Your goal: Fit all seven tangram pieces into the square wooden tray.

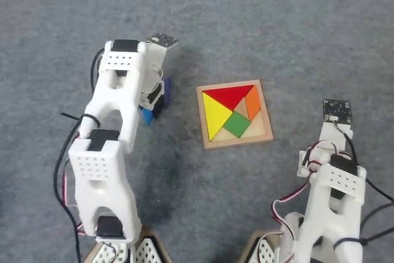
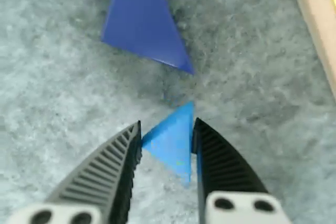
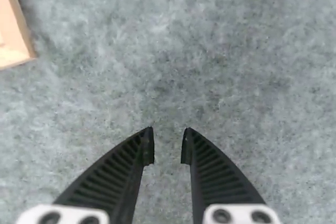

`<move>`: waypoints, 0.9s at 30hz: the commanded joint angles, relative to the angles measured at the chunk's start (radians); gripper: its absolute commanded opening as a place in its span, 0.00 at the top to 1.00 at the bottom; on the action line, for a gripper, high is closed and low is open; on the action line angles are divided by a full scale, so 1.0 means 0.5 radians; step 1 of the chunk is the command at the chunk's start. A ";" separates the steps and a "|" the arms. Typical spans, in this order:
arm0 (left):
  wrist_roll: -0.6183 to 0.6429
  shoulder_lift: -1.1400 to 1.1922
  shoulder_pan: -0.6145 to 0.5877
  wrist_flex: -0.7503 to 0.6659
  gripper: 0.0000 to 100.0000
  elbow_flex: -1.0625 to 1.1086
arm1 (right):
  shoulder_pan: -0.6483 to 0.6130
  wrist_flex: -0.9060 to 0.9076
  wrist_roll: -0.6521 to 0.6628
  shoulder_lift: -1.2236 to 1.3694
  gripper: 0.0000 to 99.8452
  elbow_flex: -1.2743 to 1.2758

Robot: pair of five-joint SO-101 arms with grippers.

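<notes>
Grey carpet [image 1: 295, 35], left end effector [image 2: 167, 124] opening around pale-blue triangle [image 2: 170, 142], apex outward, right end effector [image 3: 167, 132] barely open, empty.

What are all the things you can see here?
tray: one, wooden, on the carpet right of the middle
red triangle: one, in the tray
yellow triangle: one, in the tray
green square: one, in the tray
orange piece: one, in the tray
dark blue triangle: one, on the carpet outside the tray
light blue triangle: one, between the left gripper's fingers
carpet: one, grey, under everything
left gripper: one, black fingers, opening around the light blue triangle
right gripper: one, black fingers, slightly open over bare carpet
</notes>
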 commanded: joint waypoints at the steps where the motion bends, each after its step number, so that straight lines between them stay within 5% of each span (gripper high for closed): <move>1: -0.061 0.003 -0.021 0.000 0.84 -0.084 | -0.029 -0.044 0.021 -0.054 0.91 -0.015; 17: -0.071 -0.018 -0.028 -0.126 0.80 0.201 | -0.029 -0.044 0.031 -0.054 0.91 -0.012; 27: -0.104 0.000 -0.242 -0.227 0.80 0.275 | -0.044 -0.054 0.031 -0.054 0.91 -0.012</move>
